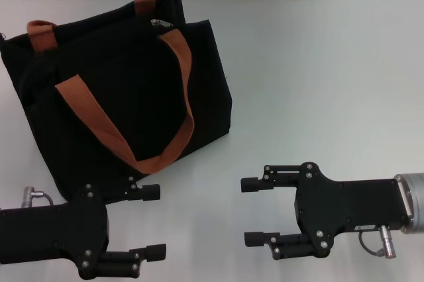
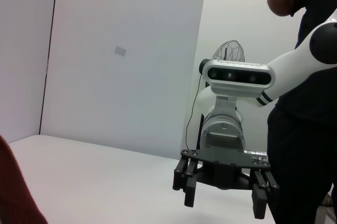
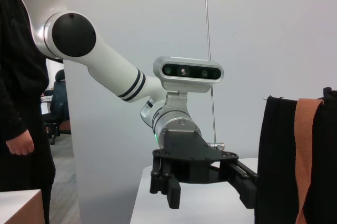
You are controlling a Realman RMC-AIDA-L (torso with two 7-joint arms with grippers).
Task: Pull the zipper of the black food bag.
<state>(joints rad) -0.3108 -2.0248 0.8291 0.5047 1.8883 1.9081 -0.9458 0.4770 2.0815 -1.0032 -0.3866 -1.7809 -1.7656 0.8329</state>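
Black food bag (image 1: 119, 90) upright on tabletop (image 1: 318, 83), zipper pull (image 1: 158, 24) at top, reachable; left gripper (image 1: 151, 222) & right gripper (image 1: 255, 210) low nearby, fingers spread wide, holding nothing.

The black food bag (image 1: 112, 90), a soft fabric tote with two brown webbing handles (image 1: 173, 96), stands upright at the far left of the white desk (image 1: 318, 83), its metal zipper pull (image 1: 159, 24) showing at the top edge.
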